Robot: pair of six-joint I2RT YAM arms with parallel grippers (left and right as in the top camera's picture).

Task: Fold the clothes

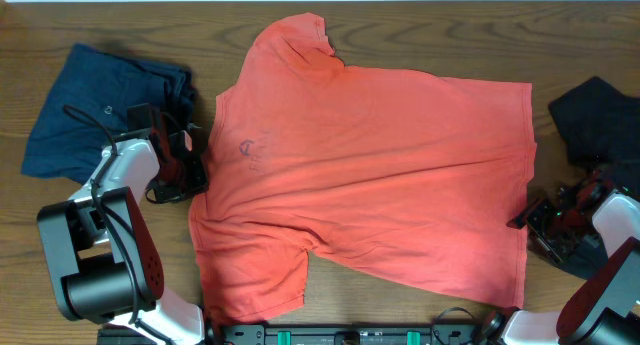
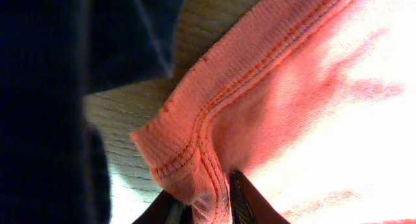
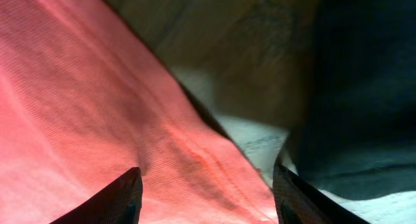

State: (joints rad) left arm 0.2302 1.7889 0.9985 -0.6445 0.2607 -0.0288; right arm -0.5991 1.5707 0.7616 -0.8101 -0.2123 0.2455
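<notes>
In the left wrist view the left gripper [image 2: 205, 208] sits at the bottom edge of the frame. Its 2 dark fingers [image 2: 250, 201] stand close together, clamped on the ribbed, stitched edge of the coral-red shirt [image 2: 305, 107]. The pinched cloth bunches into a small fold between them. From there the shirt spreads up and to the right. The navy garment [image 2: 39, 107] fills the left side of the frame, with a strip of table [image 2: 143, 113] showing between the 2 cloths.

In the right wrist view the right gripper [image 3: 208, 198] has its 2 fingers [image 3: 117, 201] wide apart at the bottom of the frame, holding nothing. The shirt's [image 3: 78, 100] edge runs diagonally down between them. The black garment [image 3: 364, 87] lies at the right, and bare table [image 3: 247, 55] shows at the top centre.

From overhead, the shirt [image 1: 380, 175] lies spread flat across the middle of the wooden table [image 1: 420, 35], 1 sleeve toward the top of the frame and 1 toward the bottom. The left gripper [image 1: 188, 170] meets its left edge beside the faint lettering. The right gripper [image 1: 530, 217] is at its right edge. The navy garment [image 1: 100, 105] lies crumpled at the upper left, just beside the left arm. The black garment [image 1: 600, 115] lies at the upper right, apart from the shirt.
</notes>
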